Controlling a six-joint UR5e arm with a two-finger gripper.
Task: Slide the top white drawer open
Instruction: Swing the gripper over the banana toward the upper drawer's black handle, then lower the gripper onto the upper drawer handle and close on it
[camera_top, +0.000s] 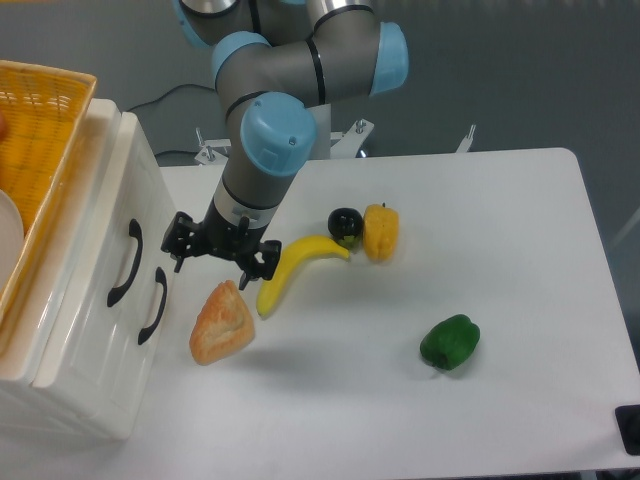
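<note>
Counter (520, 250): white, fills most of the view, running from the cabinet at 9 o'clock out to the right edge at 3 o'clock. Bare surface lies along the near edge at 6 o'clock and over the far right corner.

Cabinet (100, 180): white, at 9 o'clock, its front face turned toward 3 o'clock and tilted in this view. A basket (40, 120) of yellow wicker sits on top, toward 10 o'clock.

Drawer (120, 225): the upper of two, closed flush with the cabinet front. Its long axis runs along the cabinet face, roughly 1 to 7 o'clock in the picture; the front points toward 3 o'clock. Its black handle (126, 262) is a curved bar lying along the same axis. The lower drawer's handle (155, 305) sits just beside it toward 5 o'clock.

Arm (290, 80): grey with blue caps, comes down from 12 o'clock.

Claw (218, 251): black, fingers spread wide, holding nothing, hovering just off the cabinet front, near the drawer handle at its 3 o'clock but apart from it.

Bread (220, 322): below the claw at 6 o'clock, near the cabinet's front. Banana (290, 268) is just right of the claw. Green pepper (450, 342) at 4 o'clock, well apart. Yellow pepper (380, 232) and a black ball (345, 224) touch each other, at the banana's tip.
</note>
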